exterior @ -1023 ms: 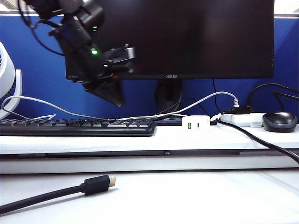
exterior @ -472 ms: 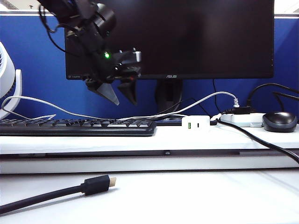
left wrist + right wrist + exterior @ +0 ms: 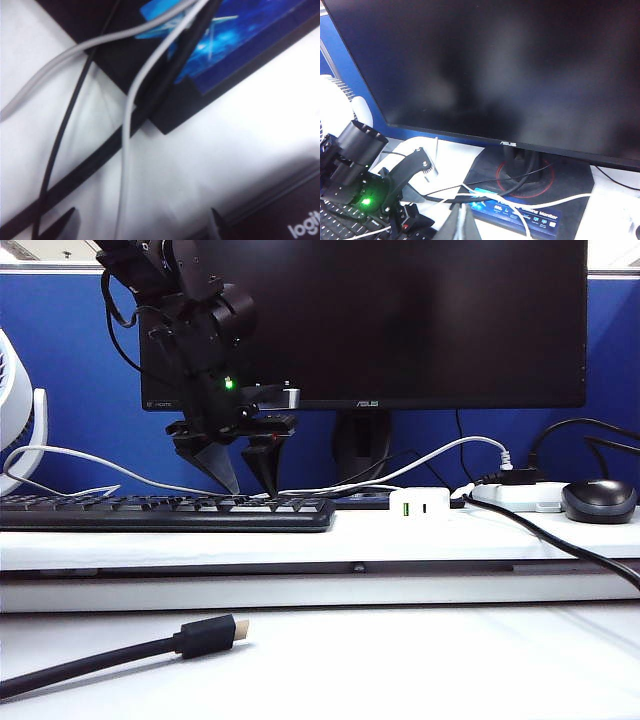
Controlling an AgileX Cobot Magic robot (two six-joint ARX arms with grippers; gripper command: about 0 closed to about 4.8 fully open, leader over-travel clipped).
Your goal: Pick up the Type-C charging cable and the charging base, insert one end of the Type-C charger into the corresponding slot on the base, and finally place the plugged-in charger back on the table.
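Landmark is the monitor (image 3: pixel 380 320), on the raised shelf of the table (image 3: pixel 400 660). You have the keyboard (image 3: pixel 165 512) below its left half, with the left arm hanging over the keyboard's back edge. Left gripper (image 3: pixel 243 465) points down at a slant, jaws clearly apart, nothing between them, tips just above the keys. In the left wrist view both fingertips (image 3: pixel 62 225) show at the frame edge, and a pale cable (image 3: pixel 127 150) runs between them across the white surface; I can't tell which cable that is.

The right gripper (image 3: pixel 462 222) is barely in frame in its own wrist view, in front of the monitor stand (image 3: pixel 520 175); jaws closed, empty as far as you can see.

The charging base (image 3: pixel 418 504) sits on the shelf, below the monitor's middle, ports facing the camera. Type-C charging cable (image 3: pixel 330 487) lies along the shelf behind the keyboard, running to the base. The power strip (image 3: pixel 520 495) and mouse (image 3: pixel 598 500) are under the monitor's right corner. The black plug (image 3: pixel 208 636) lies on the lower table, in front.
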